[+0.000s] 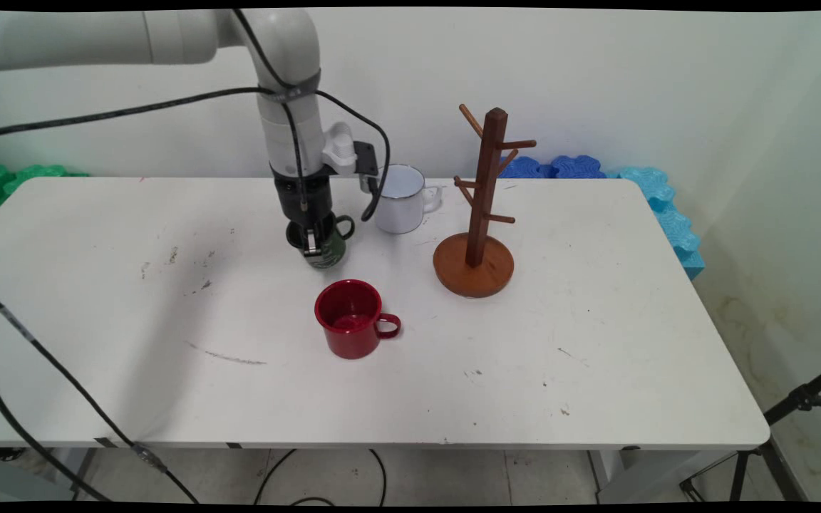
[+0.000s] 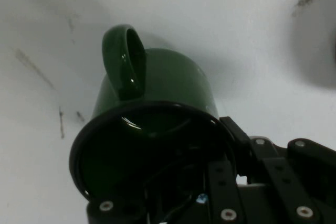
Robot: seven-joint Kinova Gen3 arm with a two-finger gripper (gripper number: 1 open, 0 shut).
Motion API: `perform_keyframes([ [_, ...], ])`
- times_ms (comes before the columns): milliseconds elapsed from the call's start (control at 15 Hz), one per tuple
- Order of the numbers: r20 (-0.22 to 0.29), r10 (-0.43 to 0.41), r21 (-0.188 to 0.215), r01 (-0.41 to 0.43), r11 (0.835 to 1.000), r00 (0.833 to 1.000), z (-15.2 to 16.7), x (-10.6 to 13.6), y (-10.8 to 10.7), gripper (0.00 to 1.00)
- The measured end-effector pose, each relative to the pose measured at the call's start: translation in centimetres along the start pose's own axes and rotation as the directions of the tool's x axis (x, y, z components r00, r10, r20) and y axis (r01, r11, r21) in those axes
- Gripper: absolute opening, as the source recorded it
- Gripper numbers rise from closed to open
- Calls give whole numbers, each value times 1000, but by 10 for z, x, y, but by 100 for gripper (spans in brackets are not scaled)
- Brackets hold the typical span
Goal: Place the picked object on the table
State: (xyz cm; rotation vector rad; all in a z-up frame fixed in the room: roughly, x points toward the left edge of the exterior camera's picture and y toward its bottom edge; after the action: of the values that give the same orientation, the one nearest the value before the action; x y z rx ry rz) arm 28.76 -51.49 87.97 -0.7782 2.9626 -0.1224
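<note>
My gripper (image 1: 313, 244) points straight down at the middle of the white table (image 1: 596, 356) and is shut on the rim of a dark green mug (image 1: 331, 251). In the hand view the green mug (image 2: 168, 82) fills the picture, its handle turned away from the gripper (image 2: 233, 150). One finger reaches inside the mug and the other sits outside its wall. The mug's base is at or just above the tabletop; I cannot tell which.
A red mug (image 1: 350, 318) stands upright in front of the green one, handle to the right. A white mug (image 1: 400, 199) stands behind and to the right. Further right is a wooden mug tree (image 1: 480, 214) with bare pegs.
</note>
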Motion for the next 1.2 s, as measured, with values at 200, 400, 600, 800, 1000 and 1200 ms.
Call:
perform_keyframes([
  [200, 3, 1, -10, -1, 1000, 1000, 6, 6, -1, 0],
  [400, 5, 3, -19, -3, 1000, 1000, 11, 11, -2, 0],
  [600, 5, 5, -26, -5, 1000, 1000, 16, 16, -2, 0],
  [800, 1, 7, -31, -7, 999, 1000, 20, 20, -2, 100],
  [1000, -12, 10, -32, -11, 999, 1000, 23, 23, -2, 100],
  [1200, -28, 22, -31, -22, 999, 999, 23, 26, 1, 100],
])
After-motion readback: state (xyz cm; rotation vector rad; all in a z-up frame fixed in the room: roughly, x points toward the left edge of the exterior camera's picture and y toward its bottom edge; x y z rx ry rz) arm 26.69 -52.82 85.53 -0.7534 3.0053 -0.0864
